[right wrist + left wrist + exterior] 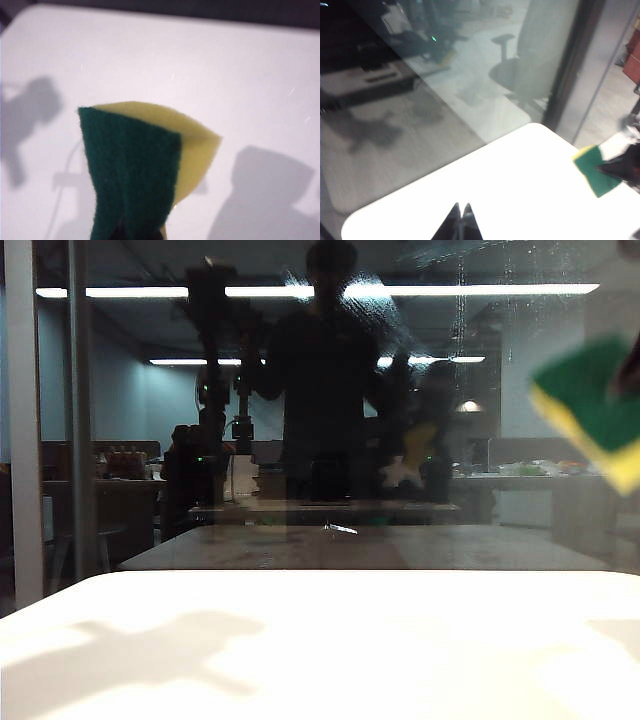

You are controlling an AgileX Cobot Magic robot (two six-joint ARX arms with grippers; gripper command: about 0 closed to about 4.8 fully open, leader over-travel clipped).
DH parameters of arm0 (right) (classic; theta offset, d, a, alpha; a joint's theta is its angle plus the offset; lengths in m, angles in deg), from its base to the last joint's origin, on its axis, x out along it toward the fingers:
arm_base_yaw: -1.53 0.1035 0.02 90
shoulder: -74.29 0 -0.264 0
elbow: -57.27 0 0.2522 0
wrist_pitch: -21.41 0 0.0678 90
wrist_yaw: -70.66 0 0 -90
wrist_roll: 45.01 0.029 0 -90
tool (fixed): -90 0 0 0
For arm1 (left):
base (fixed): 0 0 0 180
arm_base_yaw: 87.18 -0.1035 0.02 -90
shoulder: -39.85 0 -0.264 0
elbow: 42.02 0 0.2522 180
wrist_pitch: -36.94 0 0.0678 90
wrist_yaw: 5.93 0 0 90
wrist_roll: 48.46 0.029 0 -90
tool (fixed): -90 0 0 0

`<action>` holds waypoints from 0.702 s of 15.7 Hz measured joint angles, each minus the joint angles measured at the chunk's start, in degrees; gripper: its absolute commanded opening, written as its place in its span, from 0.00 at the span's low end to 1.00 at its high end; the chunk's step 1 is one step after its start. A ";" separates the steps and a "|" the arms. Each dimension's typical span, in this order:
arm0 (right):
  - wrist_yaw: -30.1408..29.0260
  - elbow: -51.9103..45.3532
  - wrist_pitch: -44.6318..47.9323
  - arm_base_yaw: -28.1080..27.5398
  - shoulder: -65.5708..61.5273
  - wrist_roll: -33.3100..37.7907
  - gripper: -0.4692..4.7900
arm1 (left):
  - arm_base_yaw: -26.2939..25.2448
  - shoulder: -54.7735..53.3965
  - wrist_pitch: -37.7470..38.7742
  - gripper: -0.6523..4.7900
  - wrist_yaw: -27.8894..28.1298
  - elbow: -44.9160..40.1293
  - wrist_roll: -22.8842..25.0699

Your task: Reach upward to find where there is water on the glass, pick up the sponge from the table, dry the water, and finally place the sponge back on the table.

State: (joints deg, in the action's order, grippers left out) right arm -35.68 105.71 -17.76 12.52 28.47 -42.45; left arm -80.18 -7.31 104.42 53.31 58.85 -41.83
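— Where is the right gripper (620, 167), and what is it doing?

— In the exterior view it sits at about 3 o'clock, high above the table (320, 640). It is clenched on the sponge (590, 405) — green layer folded over the yellow foam, lifted clear of the white top and tilted.

— And the left gripper (461, 212)?

— High over the table, its 2 dark fingertips pressed together, holding nothing. From it the sponge lies toward 3 o'clock in its own camera.

— The glass (320, 420)?

— Upright at the table's far edge, dark and mirror-like, with a grey frame bar at 9 o'clock. Water (365, 295) shows as a hazy smear near 12 o'clock, across the bright light strip, with fine drip trails toward 1 o'clock.
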 measured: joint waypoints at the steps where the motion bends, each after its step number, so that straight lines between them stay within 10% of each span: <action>1: 0.00 -0.63 0.66 0.63 -1.18 0.68 0.07 | 0.00 2.38 0.13 0.11 -0.02 -2.16 0.00; 11: -2.91 -1.31 14.84 10.40 -21.27 6.64 0.07 | 0.00 14.93 1.79 0.11 -2.67 -11.37 -1.29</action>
State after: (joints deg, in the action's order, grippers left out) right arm -38.58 104.40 -2.92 22.92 7.20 -35.80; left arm -80.18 7.62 106.21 50.64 47.48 -43.12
